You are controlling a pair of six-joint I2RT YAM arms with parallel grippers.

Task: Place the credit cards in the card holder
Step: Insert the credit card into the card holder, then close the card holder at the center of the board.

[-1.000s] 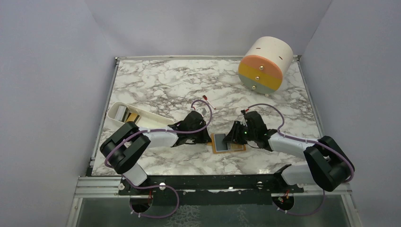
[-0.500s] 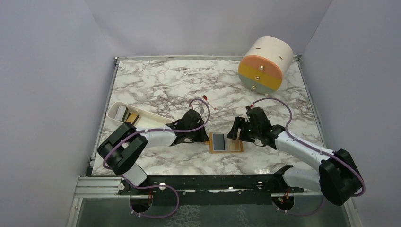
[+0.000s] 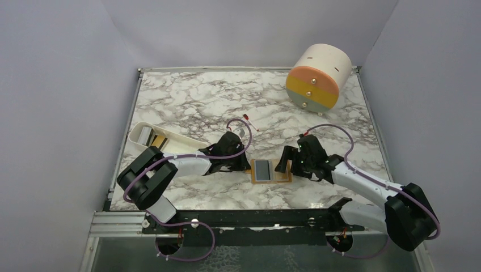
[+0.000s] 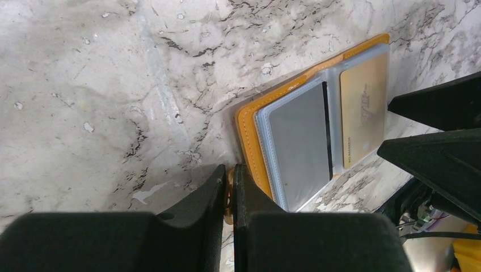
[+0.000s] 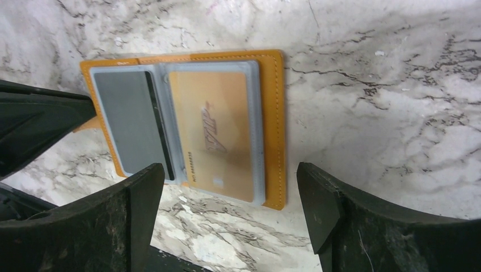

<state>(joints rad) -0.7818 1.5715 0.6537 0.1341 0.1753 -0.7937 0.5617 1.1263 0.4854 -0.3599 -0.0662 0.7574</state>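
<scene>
Where the overhead view takes in the whole workspace, a white-and-grey marble table point(image 3: 198, 96) fills it. A big cream drum with orange, yellow and grey-green bands point(image 3: 316, 76) lies tilted on its side at 1 o'clock. The left arm point(image 3: 187, 163) reaches in from 7 o'clock and the right arm point(image 3: 363, 182) from 5 o'clock; both point at the table's near centre. A white oblong tray point(image 3: 182, 143) sits at 9 o'clock, with flat grey and golden pieces at its outer end; what they are cannot be told.

The right gripper point(image 5: 230, 173) hangs over the 3 o'clock half of the wallet with its jaws spread wide, holding nothing. The left gripper point(image 4: 231, 175) is low at the wallet's 9 o'clock edge, its jaws almost together, pinching a sliver of orange-tan tab.

The card holder point(image 3: 271, 180), a small square orange-tan folding wallet, lies open and flat at 6 o'clock from centre, between the two grippers, blue-grey inside facing up. A silver-grey card point(image 5: 127, 122) sits in its 9 o'clock pocket and a golden-orange card point(image 5: 212, 133) in its 3 o'clock pocket, side by side. A small red-and-white stick point(image 3: 249, 122) lies apart at 11 o'clock of the wallet.
</scene>
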